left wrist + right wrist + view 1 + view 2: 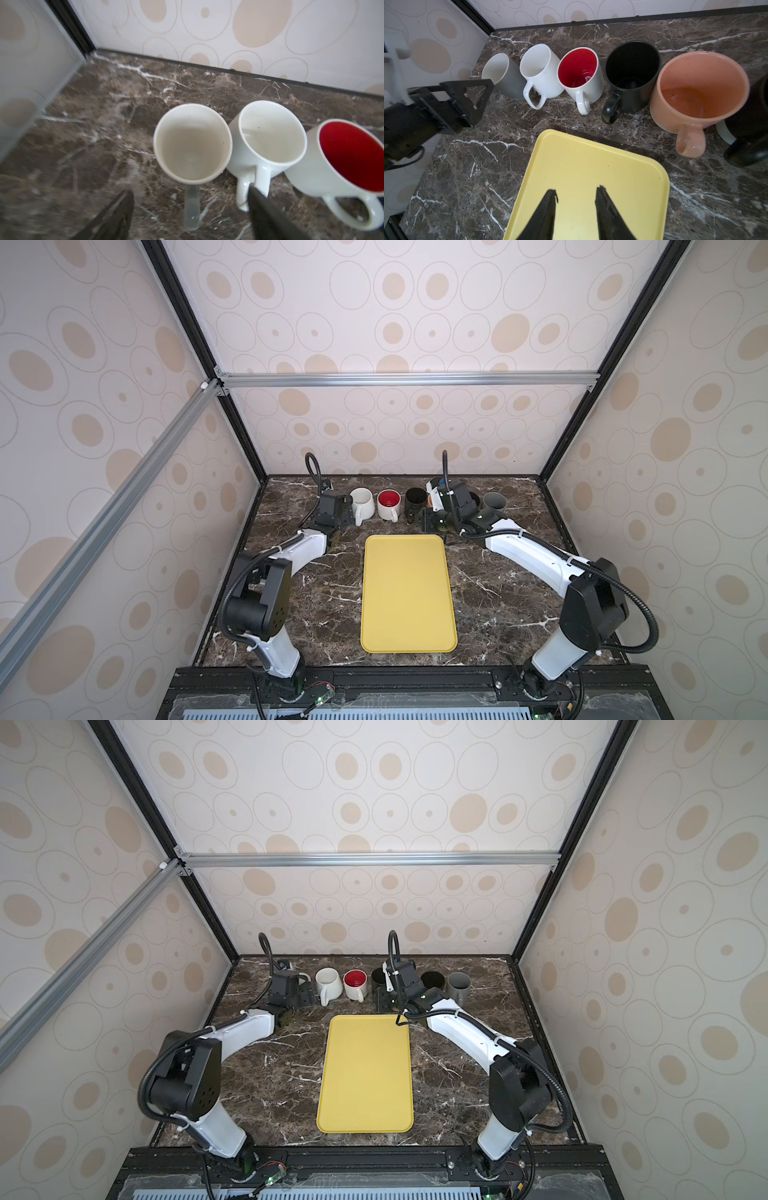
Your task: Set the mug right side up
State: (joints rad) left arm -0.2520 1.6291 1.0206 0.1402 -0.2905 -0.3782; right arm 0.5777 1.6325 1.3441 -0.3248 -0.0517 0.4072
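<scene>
- At the back left of the table [104, 124], the clear-handled mug [192, 143] stands mouth up, its handle between the fingers of the left gripper [190, 190], which is spread wide and grips nothing.
- The right gripper [577, 191] hangs partly open, holding nothing, above the yellow tray [591, 162].
- Seven mugs [328, 982] stand in one row; there is one tray.
- Mugs and tray look bare inside.

The grey mug [506, 78], pale inside, stands upright just beside the white mug [542, 70].
</scene>
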